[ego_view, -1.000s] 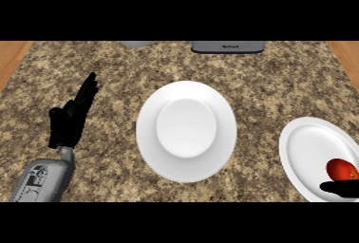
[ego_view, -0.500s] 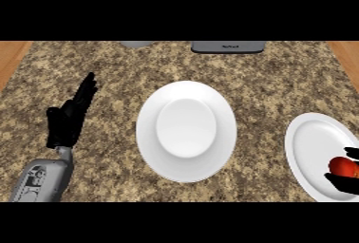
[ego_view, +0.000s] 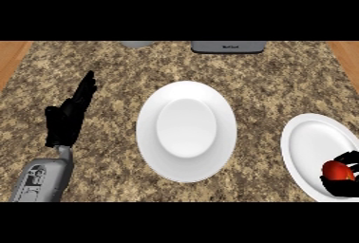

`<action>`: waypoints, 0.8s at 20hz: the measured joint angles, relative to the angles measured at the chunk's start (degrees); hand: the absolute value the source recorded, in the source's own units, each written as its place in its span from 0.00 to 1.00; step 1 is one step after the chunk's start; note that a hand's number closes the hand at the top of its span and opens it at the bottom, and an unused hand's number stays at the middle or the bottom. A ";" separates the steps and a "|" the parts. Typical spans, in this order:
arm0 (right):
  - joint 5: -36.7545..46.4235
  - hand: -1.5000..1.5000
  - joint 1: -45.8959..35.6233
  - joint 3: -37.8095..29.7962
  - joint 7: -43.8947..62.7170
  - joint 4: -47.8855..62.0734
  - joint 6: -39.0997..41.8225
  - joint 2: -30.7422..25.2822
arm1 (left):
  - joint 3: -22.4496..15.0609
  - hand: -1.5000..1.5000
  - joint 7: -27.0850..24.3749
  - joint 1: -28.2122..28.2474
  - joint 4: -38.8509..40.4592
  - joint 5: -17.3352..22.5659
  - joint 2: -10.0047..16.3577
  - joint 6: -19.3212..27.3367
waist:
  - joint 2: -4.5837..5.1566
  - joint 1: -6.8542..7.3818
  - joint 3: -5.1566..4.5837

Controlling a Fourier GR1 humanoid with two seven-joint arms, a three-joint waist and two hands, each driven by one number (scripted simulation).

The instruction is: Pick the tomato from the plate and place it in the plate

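The tomato [ego_view: 336, 171] is small, round and bright red, with a faint sheen on its upper side. The right hand [ego_view: 341, 188], at the lower right edge of the frame, has its black fingers curled round the tomato from above and below, hiding part of it. The tomato lies inside that hand, over the lower right part of the white right plate [ego_view: 308, 142]. The larger middle plate [ego_view: 186, 130] sits at frame centre on the speckled table [ego_view: 266, 80]. The left hand [ego_view: 69, 116] rests open, fingers straight, at middle left.
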 measured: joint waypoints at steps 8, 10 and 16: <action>10.44 1.00 4.59 12.59 -7.78 -10.29 3.46 -3.81 | -0.13 0.50 -0.72 1.81 -0.46 -0.39 -0.50 0.02 | -0.05 -0.13 0.04; 12.29 1.00 5.68 13.08 -8.86 -14.34 1.59 -4.03 | 0.42 0.50 -0.80 1.26 0.26 -0.36 -0.24 -0.05 | -0.06 -0.44 0.07; 14.49 1.00 5.02 12.43 -12.82 -25.52 -5.09 -2.95 | 0.96 0.50 -0.33 0.21 0.87 -0.51 -0.11 0.05 | -0.13 -0.81 0.10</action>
